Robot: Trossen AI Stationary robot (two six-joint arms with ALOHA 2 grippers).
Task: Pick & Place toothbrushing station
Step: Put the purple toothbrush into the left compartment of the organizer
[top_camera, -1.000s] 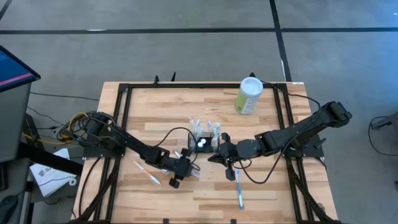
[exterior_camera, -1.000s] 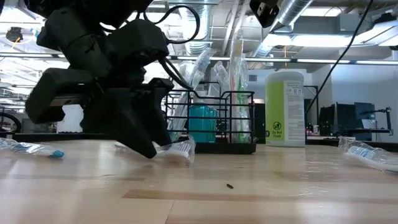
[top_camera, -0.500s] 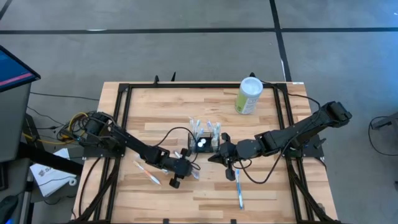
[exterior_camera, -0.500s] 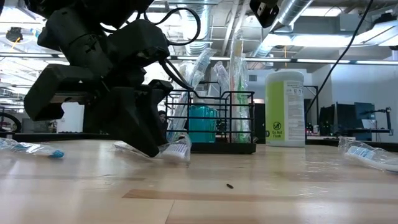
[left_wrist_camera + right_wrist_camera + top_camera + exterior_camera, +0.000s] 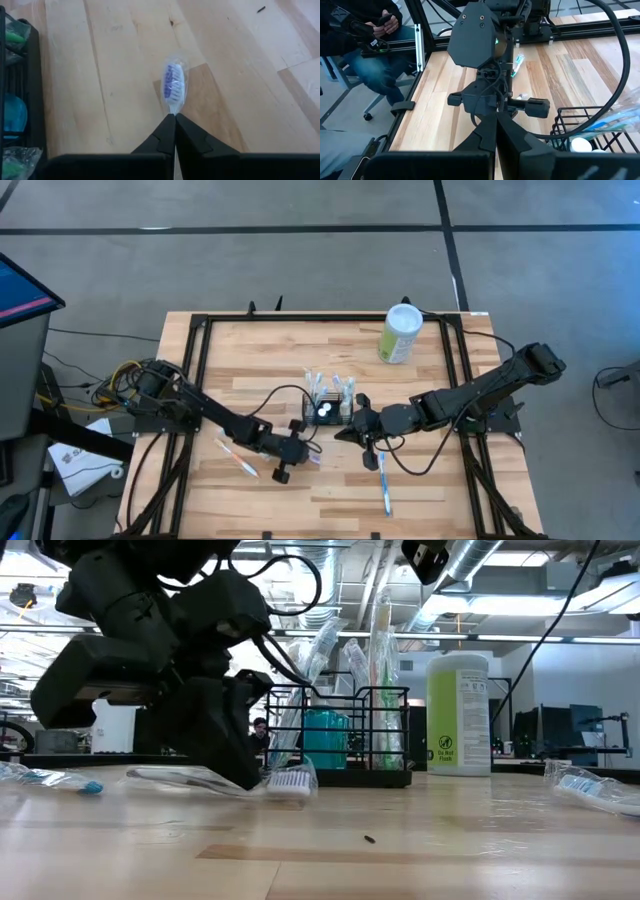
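- Toothbrushing station (image 5: pixel 330 409), a small black wire caddy, stands near the middle of the counter (image 5: pixel 260 350), holding several wrapped toothbrushes upright and a teal item; in the low view (image 5: pixel 340 735) it sits behind the left arm.
- Left end effector (image 5: pixel 312 457) is low over the counter just in front of the caddy, fingers (image 5: pixel 167 131) pressed together on the neck of a wrapped toothbrush (image 5: pixel 173 86) whose blue-bristled head sticks out past the tips.
- In the low view, that toothbrush (image 5: pixel 285 781) lies nearly level at the counter surface.
- Right end effector (image 5: pixel 345 433) is beside the caddy's right front corner, fingers (image 5: pixel 492 132) closed together with nothing between them.
- Pale-green canister (image 5: pixel 401 333) with a white lid stands well behind the caddy, toward the right back of the counter.
- Another wrapped toothbrush (image 5: pixel 384 484) lies on the counter in front of the right arm, and one more (image 5: pixel 238 458) lies left of the left end effector.
- A seated person (image 5: pixel 365 45) shows beyond the counter in the right wrist view.
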